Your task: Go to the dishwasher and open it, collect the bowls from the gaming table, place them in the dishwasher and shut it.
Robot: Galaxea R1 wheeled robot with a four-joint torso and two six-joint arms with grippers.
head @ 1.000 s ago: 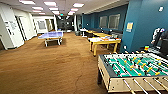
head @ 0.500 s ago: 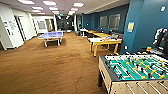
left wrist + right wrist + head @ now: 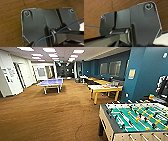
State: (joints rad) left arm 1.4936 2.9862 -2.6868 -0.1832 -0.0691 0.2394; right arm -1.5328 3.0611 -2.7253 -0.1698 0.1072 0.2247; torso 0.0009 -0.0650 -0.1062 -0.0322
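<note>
Ahead of me across brown carpet [image 3: 50,114] stands the yellow-rimmed, white-topped gaming table [image 3: 105,88] — foosball table [image 3: 135,119] near on my right, blue ping-pong table [image 3: 51,83] farther left — my tools' state I cannot tell.

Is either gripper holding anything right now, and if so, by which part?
Cannot be told: both wrist views look down at brown floor past the robot's own hardware.

Bright ceiling panels [image 3: 49,50], soft blur

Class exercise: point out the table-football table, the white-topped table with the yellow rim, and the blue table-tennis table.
table-football table [image 3: 140,118], head view, on its green field.
white-topped table [image 3: 100,87], head view, on its white top.
table-tennis table [image 3: 50,82], head view, on its blue top.
</note>
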